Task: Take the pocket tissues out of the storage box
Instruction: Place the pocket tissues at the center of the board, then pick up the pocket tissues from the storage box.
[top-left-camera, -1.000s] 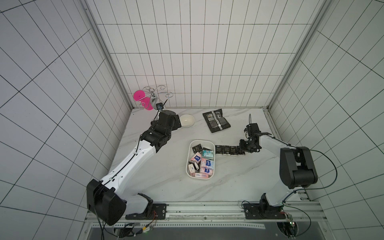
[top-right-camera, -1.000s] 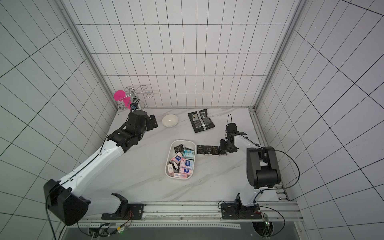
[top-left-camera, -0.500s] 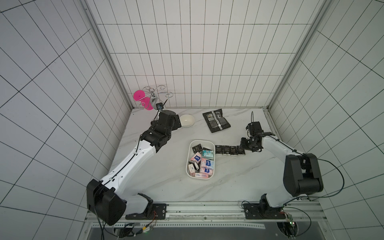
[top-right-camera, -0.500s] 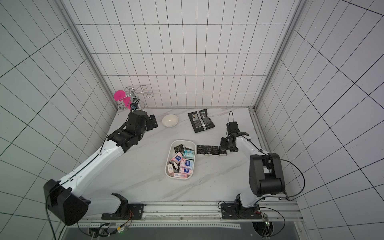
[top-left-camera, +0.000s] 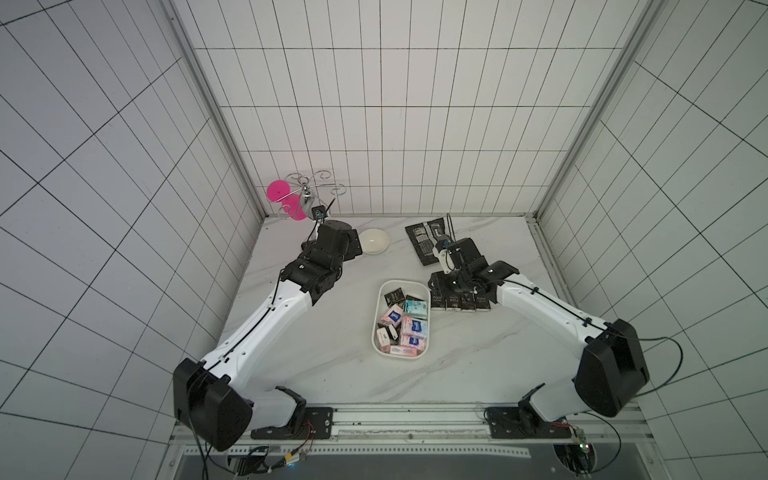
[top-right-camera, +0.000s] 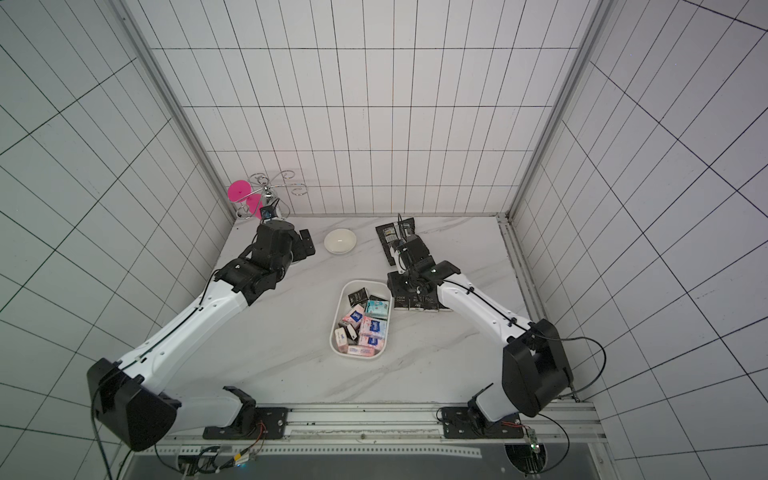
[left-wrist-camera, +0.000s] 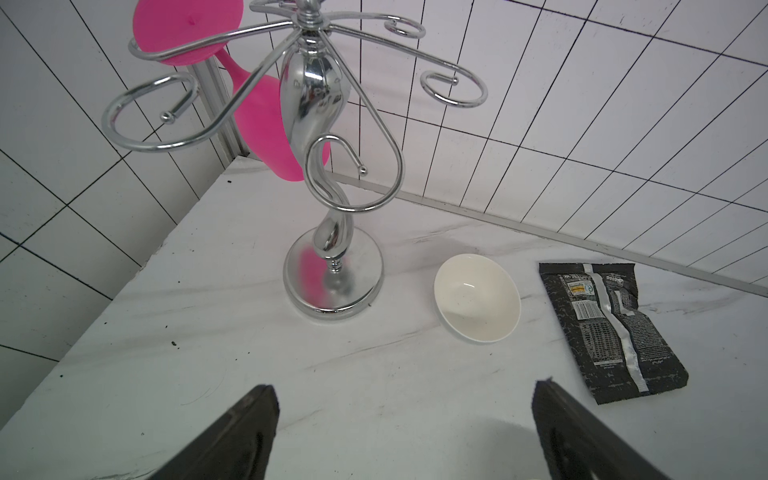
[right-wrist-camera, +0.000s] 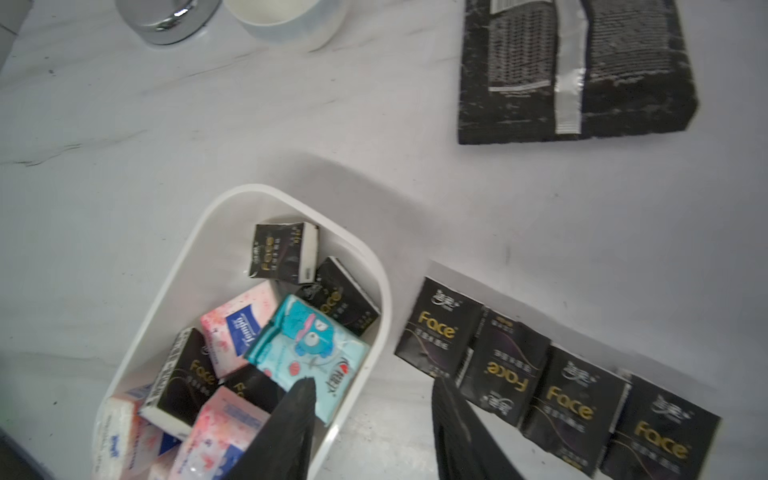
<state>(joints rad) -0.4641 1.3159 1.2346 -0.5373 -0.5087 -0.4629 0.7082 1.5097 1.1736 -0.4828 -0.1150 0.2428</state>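
Observation:
The storage box (top-left-camera: 402, 282), a shallow white tray, lies mid-table in both top views (top-right-camera: 365, 282). It holds several pocket tissues: a teal packet (right-wrist-camera: 307, 345), pink-white ones (top-left-camera: 409, 330) and black ones (right-wrist-camera: 284, 251). Several more black tissue packets (top-left-camera: 459, 302) lie in a row on the table just right of the box (right-wrist-camera: 386, 299). My right gripper (right-wrist-camera: 374, 381) is open and empty; it hovers over the box's right rim, one finger above the teal packet and one above the row's left end. My left gripper (left-wrist-camera: 403, 388) is open and empty, at the back near the bowl.
A small white bowl (top-left-camera: 374, 241) and a flat black foil pouch (top-left-camera: 426, 241) lie at the back of the table. A chrome rack (left-wrist-camera: 320, 104) with a pink glass (left-wrist-camera: 262, 112) hanging on it stands in the back left corner. Tiled walls close three sides.
My right gripper has moved left from the right end of the packet row to the box's edge, and its jaws have opened wider. The left arm has not moved.

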